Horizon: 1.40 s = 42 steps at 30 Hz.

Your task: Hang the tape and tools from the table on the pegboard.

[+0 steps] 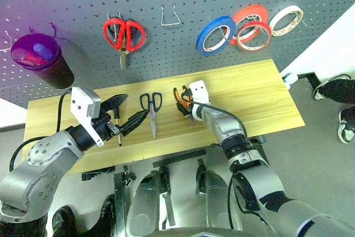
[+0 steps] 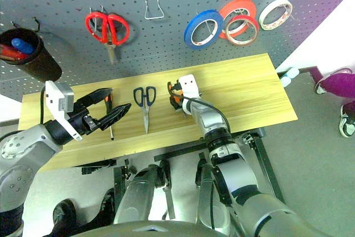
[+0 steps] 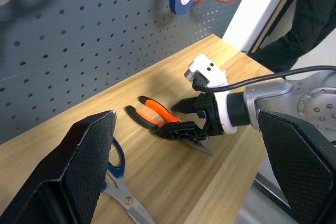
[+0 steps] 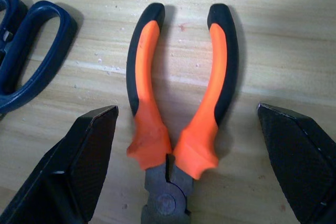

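Pegboard [image 1: 66, 4] fills the wall behind the wooden surface [image 1: 260, 101], and your work sits between them. Start from your right hand [image 4: 186, 156]: its fingers are spread wide with nothing between them, and the pliers [image 4: 181, 98] lie flat on the surface squarely in that gap. In the right wrist view the pliers' long axis runs straight along the line the hand points: the steel head is nearest the hand, and the two orange-and-black handles fan away from it toward the pegboard. One finger stands off each handle's outer side, not yet touching, as far as you can judge. So the coming move looks like a close across the handles, and the alignment already suits it.

Out from there, on that hand's left, the dark-handled scissors [image 1: 151, 109] lie just beside the pliers, blades pointing back toward you. Mind that they stay clear of the left finger.

Farther left again, your left hand [image 1: 123, 113] hangs above the surface, fingers also spread and empty, with the slim screwdriver [image 1: 117, 129] under it. That hand is well apart from the pliers, so the right is plainly the nearer one.

Beyond the pliers, up on the pegboard, a bare wire hook [image 1: 170, 16] sits between the red scissors [image 1: 124, 34] and the blue tape [image 1: 215, 34].
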Motion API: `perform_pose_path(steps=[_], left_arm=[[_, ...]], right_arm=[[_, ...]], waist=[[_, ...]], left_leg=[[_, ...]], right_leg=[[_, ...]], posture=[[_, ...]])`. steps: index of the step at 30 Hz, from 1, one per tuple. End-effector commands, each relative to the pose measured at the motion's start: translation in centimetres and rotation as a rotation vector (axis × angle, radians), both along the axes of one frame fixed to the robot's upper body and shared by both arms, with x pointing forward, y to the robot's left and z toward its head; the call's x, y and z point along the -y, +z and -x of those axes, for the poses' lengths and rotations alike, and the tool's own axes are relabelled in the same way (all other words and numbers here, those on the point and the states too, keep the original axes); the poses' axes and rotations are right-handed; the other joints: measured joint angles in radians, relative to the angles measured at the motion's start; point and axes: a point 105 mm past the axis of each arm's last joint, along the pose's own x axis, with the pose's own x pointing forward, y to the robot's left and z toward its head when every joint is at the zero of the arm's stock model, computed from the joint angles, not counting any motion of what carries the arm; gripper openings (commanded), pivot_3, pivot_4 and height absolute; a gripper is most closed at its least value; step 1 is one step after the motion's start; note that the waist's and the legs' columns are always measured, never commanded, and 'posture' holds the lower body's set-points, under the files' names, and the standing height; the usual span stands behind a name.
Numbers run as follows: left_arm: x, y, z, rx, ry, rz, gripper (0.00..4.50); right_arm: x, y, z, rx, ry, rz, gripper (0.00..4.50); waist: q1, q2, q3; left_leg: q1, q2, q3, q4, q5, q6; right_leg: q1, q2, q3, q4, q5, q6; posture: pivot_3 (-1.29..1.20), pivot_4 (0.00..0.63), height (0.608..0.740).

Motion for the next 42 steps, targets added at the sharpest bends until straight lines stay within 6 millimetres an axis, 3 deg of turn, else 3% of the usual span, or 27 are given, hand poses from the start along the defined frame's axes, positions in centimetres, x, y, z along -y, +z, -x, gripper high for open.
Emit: perform_pose_path(steps=[1,18,26,37,40,42], left_arm=[[0.3,0.7,0.3,0.034,-0.013,-0.003,4.50],[0.4,0.9,0.4,0.039,0.001,0.007,4.50],[0.6,0.7,0.5,0.036,-0.004,0.010,4.50],[0.6,0.7,0.3,0.037,-0.009,0.013,4.50],[0.6,0.8,0.2,0.038,-0.011,0.016,4.50],[0.7,0.8,0.1,0.040,-0.013,0.018,4.50]], right_arm=[[-0.9,0.8,-0.1,0.036,0.020,0.008,4.43],[-1.1,0.3,-0.8,0.050,-0.012,0.089,4.43],[-1.1,0.2,-0.7,0.050,-0.014,0.085,2.16],[-1.3,0.4,-0.5,0.044,0.008,0.048,2.09],[-1.8,1.0,-0.2,0.032,0.046,-0.116,2.09],[-2.2,2.5,0.2,0.082,0.111,-0.213,2.09]], waist=[[0.000,0.000,0.001],[0.001,0.000,0.002],[0.000,0.000,0.002],[-0.001,0.000,0.002],[0.000,0.000,0.002],[0.001,0.000,0.002]], left_leg=[[0.000,0.000,0.000,0.000,0.000,0.000],[0.000,0.000,0.001,-0.008,0.004,-0.003],[0.000,0.000,0.001,-0.008,0.003,-0.004],[0.000,0.000,0.001,-0.009,0.003,-0.005],[0.000,0.000,0.001,-0.009,0.003,-0.005],[0.000,0.000,0.001,-0.009,0.003,-0.005]], right_leg=[[0.000,0.000,0.000,0.000,0.000,0.000],[-0.004,0.001,0.000,-0.001,-0.001,-0.001],[-0.004,0.001,0.000,-0.001,-0.001,-0.001],[-0.004,0.001,0.000,-0.001,-0.001,-0.001],[-0.004,0.001,0.000,-0.001,-0.001,-0.001],[-0.004,0.001,0.000,-0.001,-0.001,-0.001]], posture=[[0.11,0.393,0.723],[0.13,0.398,0.723],[0.13,0.392,0.723],[0.11,0.378,0.723],[0.11,0.378,0.723],[0.11,0.372,0.723]])
